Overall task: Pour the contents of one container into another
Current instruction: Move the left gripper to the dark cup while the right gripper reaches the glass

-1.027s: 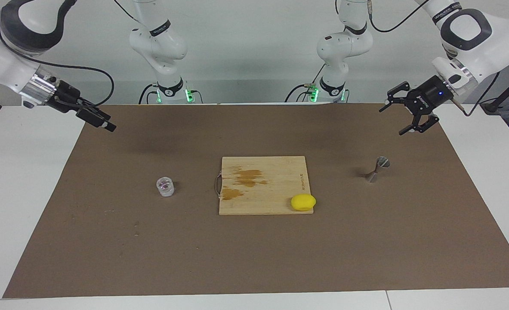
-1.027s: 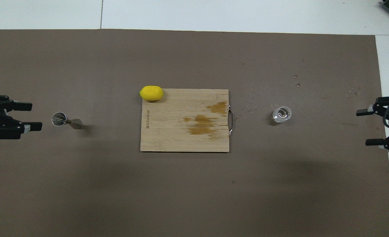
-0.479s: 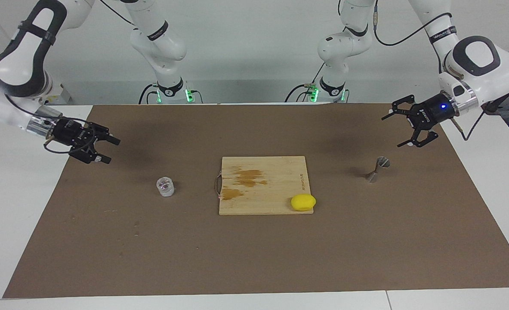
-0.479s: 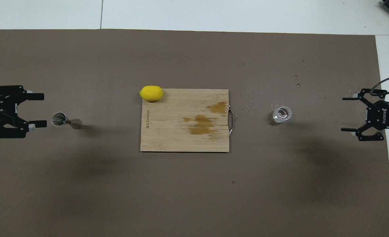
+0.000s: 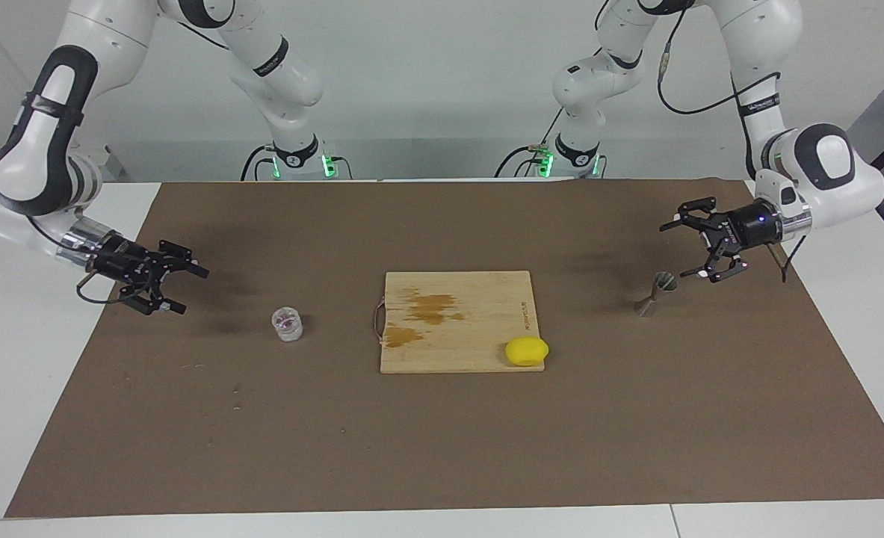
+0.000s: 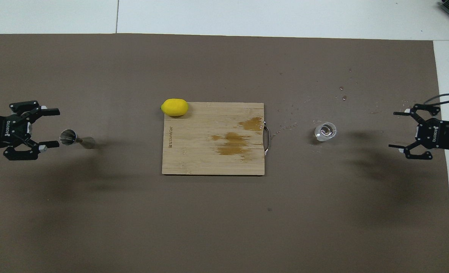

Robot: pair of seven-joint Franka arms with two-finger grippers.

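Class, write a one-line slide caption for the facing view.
Open left pincer beside the jigger; open right pincer near the glass tumbler.

We are two glossy white arms (image 5: 53,142) with rounded shells, black joint bands and black panels at the elbows. Black cables (image 5: 699,104) loop along our links, and green lights (image 5: 303,166) glow at our bases. Above the fingers, each black gripper, left (image 5: 685,249) and right (image 5: 184,289), bears small white lettering.
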